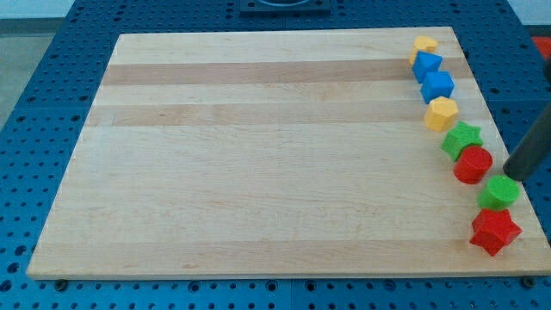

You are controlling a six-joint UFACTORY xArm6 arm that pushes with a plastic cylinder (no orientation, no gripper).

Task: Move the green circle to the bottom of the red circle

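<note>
The green circle (499, 192) sits near the board's right edge, just below and to the right of the red circle (473, 164). The two nearly touch. My rod comes in from the view's right edge, and my tip (508, 176) rests at the green circle's upper right side, to the right of the red circle. A green star (462, 139) touches the red circle from above. A red star (495, 230) lies right below the green circle.
Further up the right edge stand a yellow hexagon (441, 113), a blue cube (437, 85), a blue triangular block (425, 65) and a yellow block (424, 43). The wooden board (258, 155) lies on a blue pegboard table.
</note>
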